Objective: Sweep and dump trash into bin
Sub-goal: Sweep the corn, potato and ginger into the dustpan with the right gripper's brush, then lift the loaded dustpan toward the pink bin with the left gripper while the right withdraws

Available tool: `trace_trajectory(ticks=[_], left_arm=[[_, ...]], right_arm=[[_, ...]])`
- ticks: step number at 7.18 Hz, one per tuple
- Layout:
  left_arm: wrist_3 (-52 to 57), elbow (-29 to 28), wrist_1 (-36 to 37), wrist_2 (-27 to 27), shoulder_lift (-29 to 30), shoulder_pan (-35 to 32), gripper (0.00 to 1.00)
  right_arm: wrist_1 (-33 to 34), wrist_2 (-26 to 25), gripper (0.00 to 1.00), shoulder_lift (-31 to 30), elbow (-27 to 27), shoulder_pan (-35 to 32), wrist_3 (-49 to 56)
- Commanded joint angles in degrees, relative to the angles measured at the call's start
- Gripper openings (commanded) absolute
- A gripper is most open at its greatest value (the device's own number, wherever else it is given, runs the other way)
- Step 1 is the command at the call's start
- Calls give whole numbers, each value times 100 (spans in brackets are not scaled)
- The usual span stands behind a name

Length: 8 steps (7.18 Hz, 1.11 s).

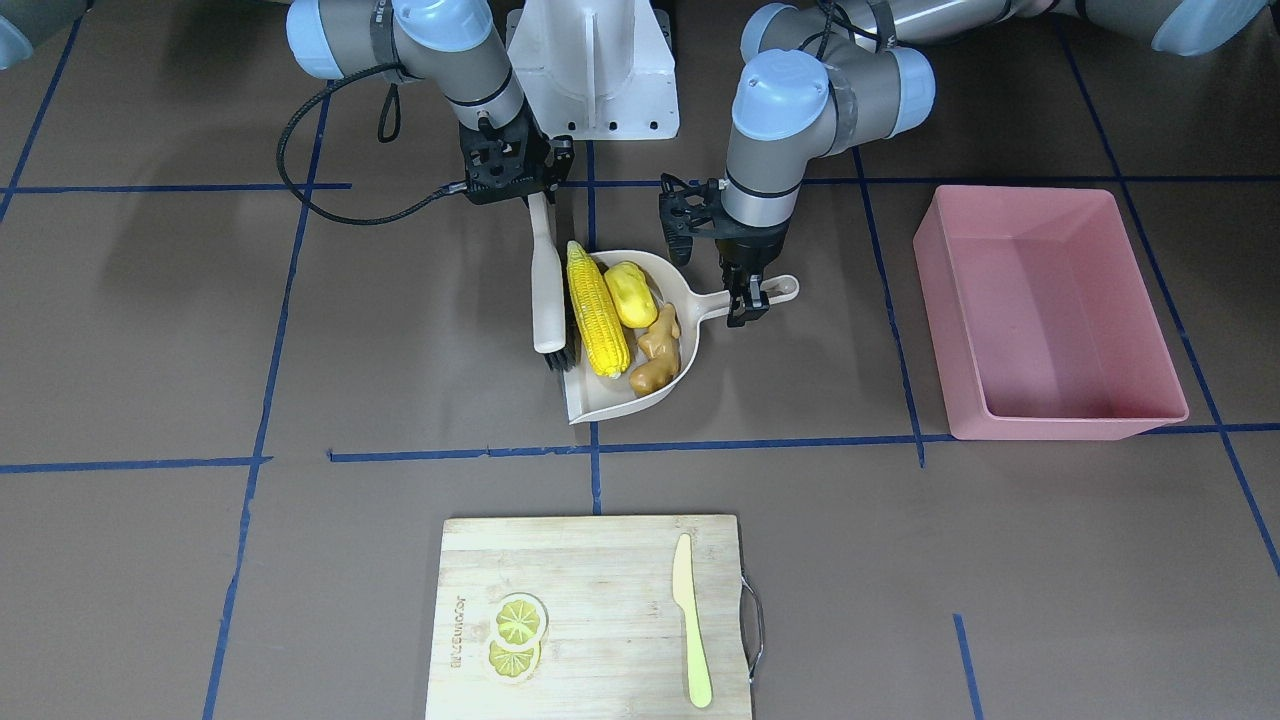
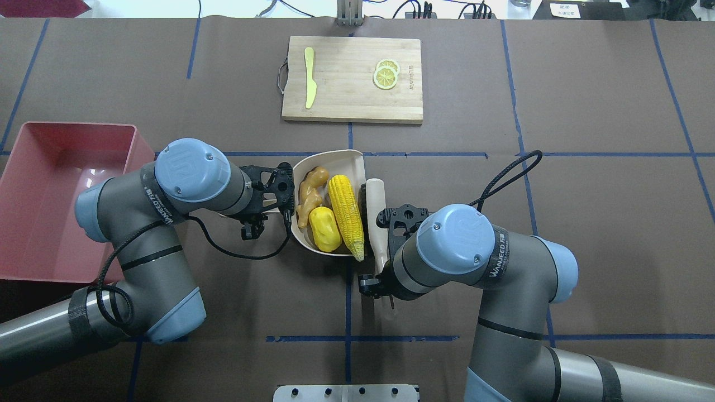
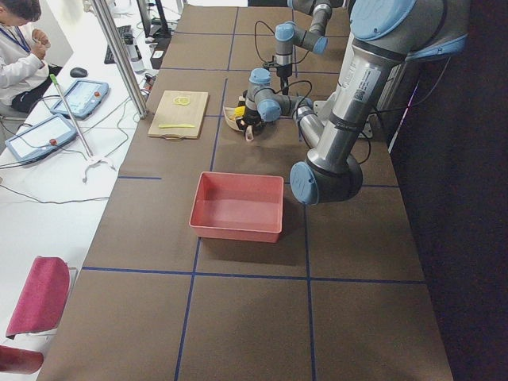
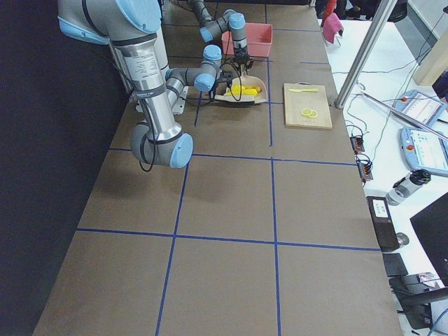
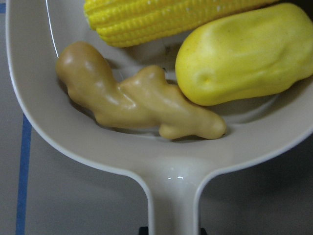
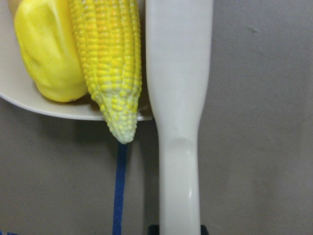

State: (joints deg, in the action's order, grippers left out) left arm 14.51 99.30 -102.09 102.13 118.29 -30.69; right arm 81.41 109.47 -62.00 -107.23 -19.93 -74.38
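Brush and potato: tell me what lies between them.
The corn cob lies between brush and potato, lengthwise in the dustpan; the overhead view shows it.

dustpan (image 1: 600, 398) to bin (image 1: 1060, 420): bare table (image 1: 820, 380) between, passable | dustpan mouth: blocked by brush (image 1: 547, 285) lying along it, just beside corn cob (image 1: 597, 310) | dustpan handle: taken by left gripper (image 1: 745, 312) | cutting board (image 1: 600, 580): well apart

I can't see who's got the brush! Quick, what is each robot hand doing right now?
The left gripper is shut on the handle of the dustpan.
The right gripper is shut on the handle of the brush.
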Motion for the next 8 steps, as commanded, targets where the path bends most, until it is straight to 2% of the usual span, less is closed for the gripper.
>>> trace_trajectory(ticks=[1,3,4,6,8], left_arm=[[-97,-24,-241,8,-78,-7,28],[-282,54,-241,17,-78,-24,28],[-300,63,-241,174,-78,-146,28],[-352,238,-163,1198,-78,-847,28],[-484,528,-92,1579,-217,-1550,32]], right_arm=[[180,39,1,-31,-322,-150,-6],[1083,48,1,-49,-1051,-238,2],[1227,48,1,-231,-1237,-387,2],[1228,74,0,-1012,-1790,-694,28],[1193,301,0,-1523,-1916,-1177,116]])
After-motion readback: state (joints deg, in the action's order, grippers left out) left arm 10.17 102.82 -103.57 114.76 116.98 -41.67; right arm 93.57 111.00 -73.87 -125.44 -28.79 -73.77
